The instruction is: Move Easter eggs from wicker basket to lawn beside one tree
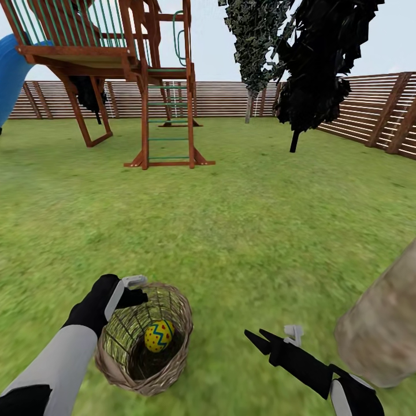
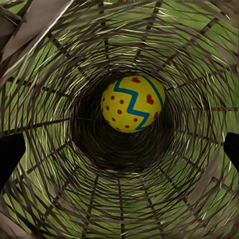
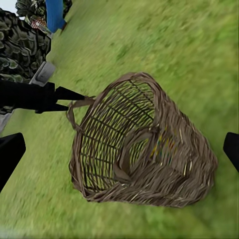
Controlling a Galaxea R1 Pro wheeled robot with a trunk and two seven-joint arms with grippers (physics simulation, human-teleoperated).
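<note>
I see the small round tan-brown open-weave wicker basket (image 1: 147, 341) standing on the mottled green lawn (image 1: 242, 231), tipped a little. Inside it, low against the bottom, lies one yellow Easter egg (image 2: 132, 103) with a blue-green zigzag band and red dots; I can make out no other egg in it. My left gripper (image 1: 134, 290) sits at the basket's rim, its fingers spread apart and grasping nothing. My right gripper (image 1: 263, 338) hovers over the grass beside the basket, fingers parted and empty, near a thick grey-beige tree trunk (image 1: 384, 329).
</note>
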